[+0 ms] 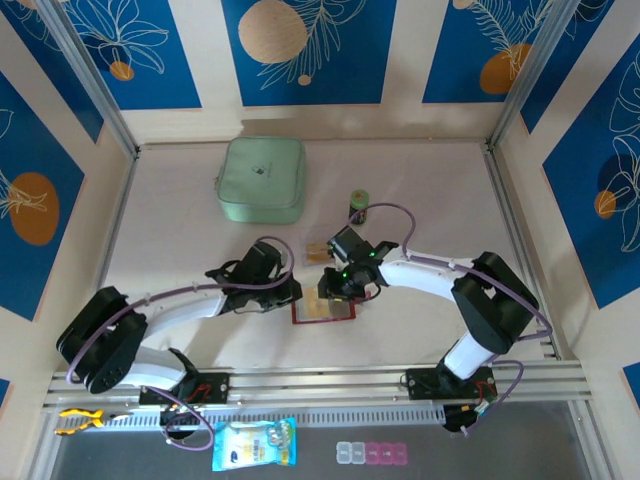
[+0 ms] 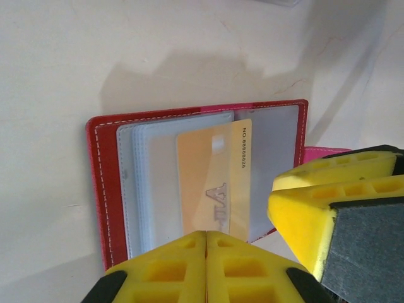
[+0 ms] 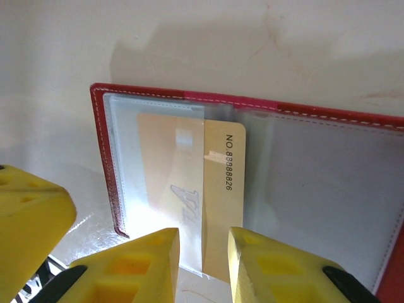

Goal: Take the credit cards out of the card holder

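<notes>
The red card holder point(image 2: 101, 164) lies open on the table, also seen from above point(image 1: 325, 314). An orange-tan credit card point(image 2: 214, 183) sits in a clear pocket, one long edge sticking out. My left gripper point(image 2: 206, 237) is shut, its tips resting at the holder's near edge over the card's end. My right gripper point(image 3: 204, 252) is open a little, its fingertips on either side of the card's point(image 3: 222, 189) exposed strip at the holder's point(image 3: 104, 145) near edge. The two grippers, left point(image 1: 293, 293) and right point(image 1: 341, 290), meet over the holder.
A tan card point(image 1: 316, 252) lies in a clear plastic case on the table just beyond the holder. Farther back stand a mint-green square case point(image 1: 262, 178) and a small green-topped object point(image 1: 359, 200). A snack packet point(image 1: 254, 443) and small pill boxes point(image 1: 372, 453) lie in front of the rail.
</notes>
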